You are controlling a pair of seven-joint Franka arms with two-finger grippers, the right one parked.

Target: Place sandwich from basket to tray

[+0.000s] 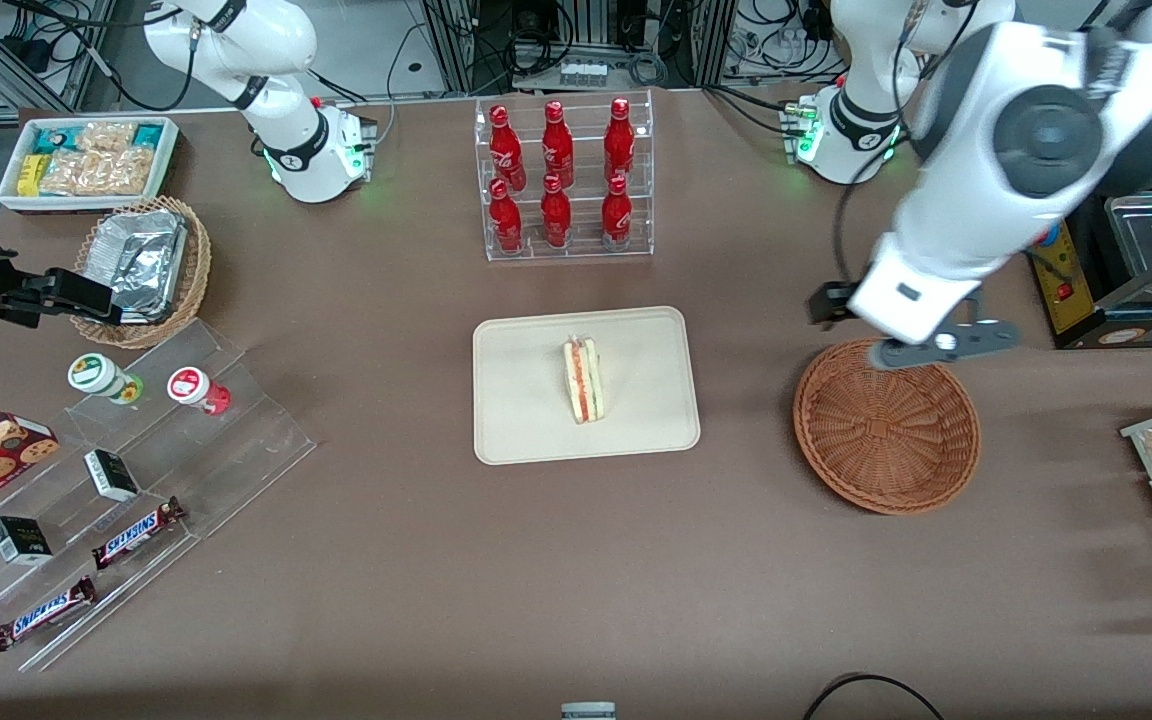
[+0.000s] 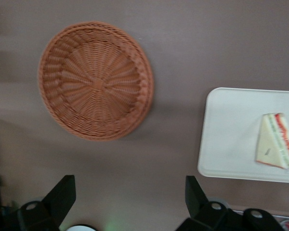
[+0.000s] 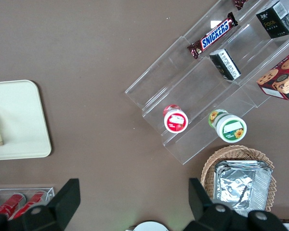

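1. While the claw (image 2: pixel 127 199) hangs above the tabletop (image 1: pixel 576 560), its fingers (image 2: pixel 62 195) are spread wide with nothing between them.
2. Seen from the front, the claw (image 1: pixel 921 345) sits over the rim of the basket (image 1: pixel 886 430) that is farther from the front camera, clear of the wicker.
3. Below the claw, the basket (image 2: pixel 96 79) is a round reddish-brown weave with nothing in it.
4. Well apart from the claw, toward the parked arm's end of the tabletop, the tray (image 1: pixel 586 385) lies flat, about level with the basket.
5. On the tray rests the sandwich (image 1: pixel 583 380), near its middle, its red and green filling stripe facing up in the front view.
6. From the wrist, the sandwich (image 2: pixel 277 142) shows as a pale wedge lying on the tray (image 2: pixel 226 134), with bare tabletop between tray and basket.
7. Farther from the front camera than the tray stands a clear rack (image 1: pixel 564 180) holding six red bottles.
8. Far from the claw, at the parked arm's end, are a tan basket (image 1: pixel 189 302) with a foil container, a white bin (image 1: pixel 86 160) of snack packets, and a stepped clear stand (image 1: pixel 136 480) carrying Snickers bars, small boxes and two cups.
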